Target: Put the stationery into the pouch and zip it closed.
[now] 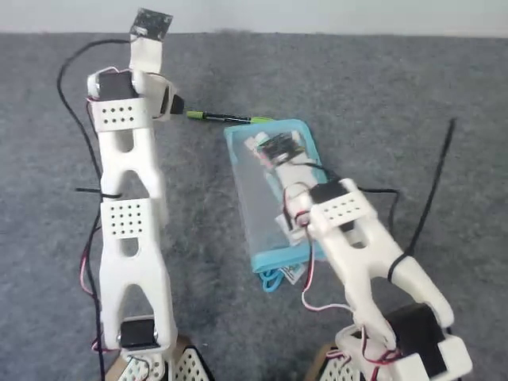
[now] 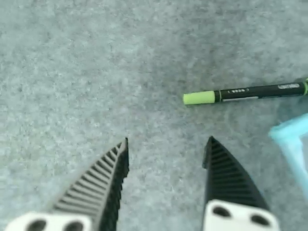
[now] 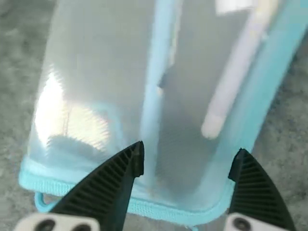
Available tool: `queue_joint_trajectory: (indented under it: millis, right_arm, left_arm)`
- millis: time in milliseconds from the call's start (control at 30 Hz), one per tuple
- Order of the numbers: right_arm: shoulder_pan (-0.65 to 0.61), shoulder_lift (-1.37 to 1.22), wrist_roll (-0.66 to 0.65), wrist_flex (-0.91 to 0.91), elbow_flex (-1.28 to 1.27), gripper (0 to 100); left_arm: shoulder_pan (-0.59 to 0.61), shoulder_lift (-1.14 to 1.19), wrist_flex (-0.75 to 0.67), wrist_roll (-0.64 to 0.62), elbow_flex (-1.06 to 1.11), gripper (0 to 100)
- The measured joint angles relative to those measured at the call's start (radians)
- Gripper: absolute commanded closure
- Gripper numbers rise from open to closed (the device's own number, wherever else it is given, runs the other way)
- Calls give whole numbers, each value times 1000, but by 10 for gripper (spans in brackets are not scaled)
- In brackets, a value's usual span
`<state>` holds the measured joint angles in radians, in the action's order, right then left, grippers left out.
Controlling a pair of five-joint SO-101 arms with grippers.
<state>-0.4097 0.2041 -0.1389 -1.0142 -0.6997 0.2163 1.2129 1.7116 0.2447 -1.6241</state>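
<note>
A black pen with a green cap (image 1: pixel 226 118) lies on the grey carpet just beyond the far end of the light-blue see-through pouch (image 1: pixel 266 214). My left gripper (image 2: pixel 168 142) is open above the carpet, and the pen (image 2: pixel 245 92) lies a short way ahead of its fingertips, with a pouch corner (image 2: pixel 291 139) beside it. My right gripper (image 3: pixel 189 148) is open and hovers close over the pouch (image 3: pixel 110 96), near its stitched end. Through the plastic I see a white pen (image 3: pixel 231 86) and a blue stick (image 3: pixel 159 72) inside.
Grey carpet (image 1: pixel 413 95) covers the whole table. A black cable (image 1: pixel 432 190) runs down the right side and another (image 1: pixel 71 103) curves beside the left arm. A blue loop and tag (image 1: pixel 278 278) stick out at the pouch's near end.
</note>
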Motion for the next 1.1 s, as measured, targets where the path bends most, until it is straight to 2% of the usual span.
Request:
queue_joint_trajectory:
  millis: [67,167,367,433,600,833,1100]
  right_arm:
    - [26,0,8,-6,2,703]
    - [32,0,11,-8,2,703]
    - [32,0,11,-8,2,703]
    - [32,0,11,-8,2,703]
    - [32,0,11,-8,2,703]
    - [32,0,11,-15,3,703]
    - [32,0,11,-15,3,703]
  left_arm:
    - [2,0,-41,-5,31,754]
    - [-6,26,-109,-91,75,751]
    - [-86,104,-219,-459,107,753]
    - [-130,124,-261,-548,107,754]
    - [-198,180,-394,-655,107,760]
    - [-193,264,-539,-787,107,894]
    - [-187,293,-532,-841,107,898]
